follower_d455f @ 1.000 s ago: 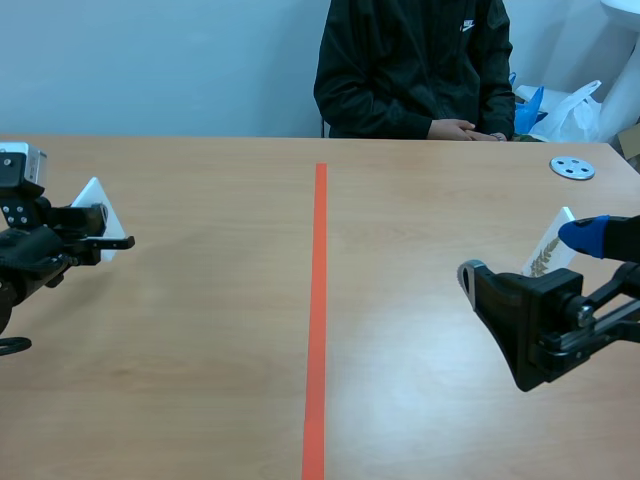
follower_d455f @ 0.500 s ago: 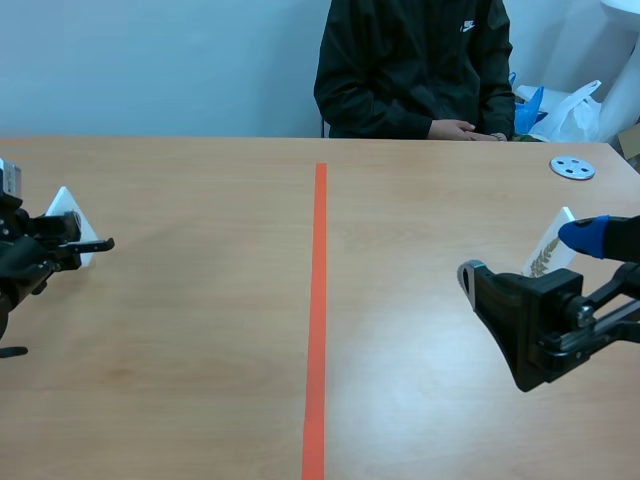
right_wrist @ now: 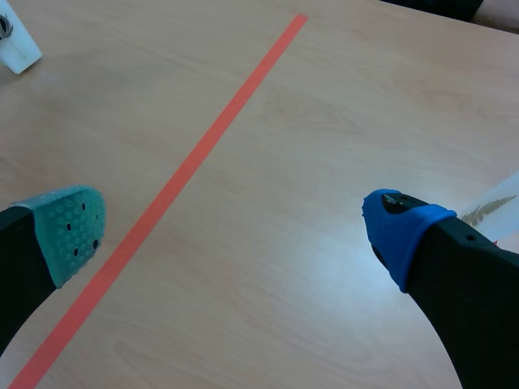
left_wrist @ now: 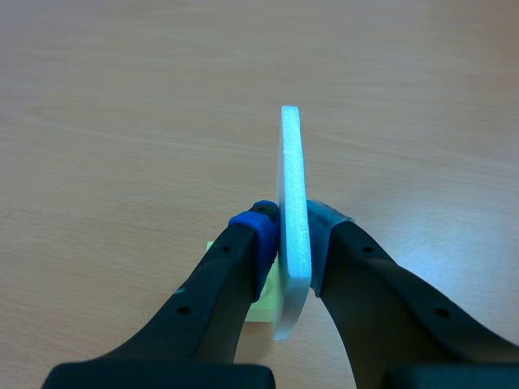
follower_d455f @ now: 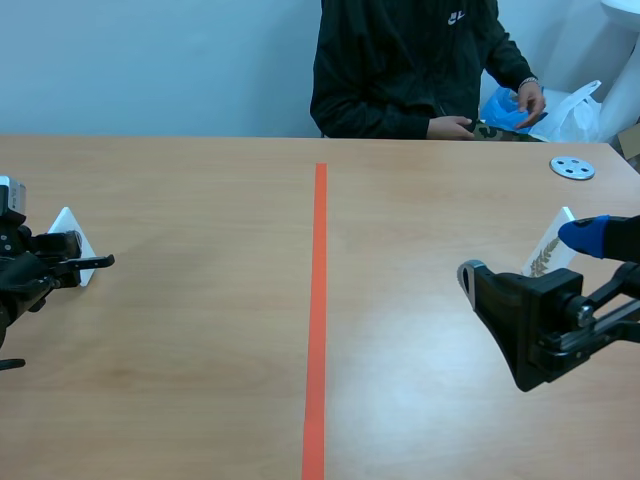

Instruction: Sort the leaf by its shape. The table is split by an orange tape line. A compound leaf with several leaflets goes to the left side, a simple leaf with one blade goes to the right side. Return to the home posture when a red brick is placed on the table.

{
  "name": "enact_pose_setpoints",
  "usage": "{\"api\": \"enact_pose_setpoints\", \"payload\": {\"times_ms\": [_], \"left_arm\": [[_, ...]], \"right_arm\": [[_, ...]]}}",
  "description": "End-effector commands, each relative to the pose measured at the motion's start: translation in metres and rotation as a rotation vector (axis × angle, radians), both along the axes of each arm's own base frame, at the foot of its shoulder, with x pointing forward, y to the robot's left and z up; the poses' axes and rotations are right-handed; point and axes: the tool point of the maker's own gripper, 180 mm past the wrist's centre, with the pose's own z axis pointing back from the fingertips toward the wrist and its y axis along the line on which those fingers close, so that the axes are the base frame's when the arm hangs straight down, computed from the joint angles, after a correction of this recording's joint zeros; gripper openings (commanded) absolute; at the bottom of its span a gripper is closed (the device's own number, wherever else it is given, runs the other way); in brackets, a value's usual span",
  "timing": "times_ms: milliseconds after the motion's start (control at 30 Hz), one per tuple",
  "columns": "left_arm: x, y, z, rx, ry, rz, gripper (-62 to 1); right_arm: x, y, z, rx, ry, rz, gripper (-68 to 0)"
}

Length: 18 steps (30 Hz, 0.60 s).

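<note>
Bright, even light is cast from above. Pale glare is seen on the table (left_wrist: 454, 267) beside the left gripper (left_wrist: 293, 235) and near the right gripper (right_wrist: 235, 231). Shadows are soft.

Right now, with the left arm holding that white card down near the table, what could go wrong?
1. The left gripper pinches the white card edge-on and only near one end, so on release it may topple rather than stand.
2. The open right gripper has its blue pad close beside the leaf card; a careless move could knock that card over.
</note>
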Motion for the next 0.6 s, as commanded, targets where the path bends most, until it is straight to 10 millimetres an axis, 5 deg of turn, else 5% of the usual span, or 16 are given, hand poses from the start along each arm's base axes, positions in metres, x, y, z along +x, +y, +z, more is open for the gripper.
{"api": "enact_pose_setpoints", "payload": {"times_ms": [0, 300, 467, 567], "left_arm": [[0.0107, 0.0022, 0.0191, 0.004, -0.056, 0.001, -54.5], [0.0099, 0.0045, 0.0173, 0.007, -0.041, 0.002, -49.5], [0.0098, 0.0080, 0.0198, 0.013, -0.044, -0.004, -30.0], [0.0099, 0.0117, 0.0228, 0.020, -0.048, -0.009, -23.5]], "right_arm": [[0.0042, 0.0006, 0.0087, 0.008, -0.032, 0.004, 0.4], [0.0042, 0.0006, 0.0087, 0.008, -0.032, 0.004, 0.4], [0.0042, 0.0006, 0.0087, 0.008, -0.032, 0.004, 0.4], [0.0042, 0.0006, 0.0088, 0.008, -0.033, 0.004, 0.4]]}}
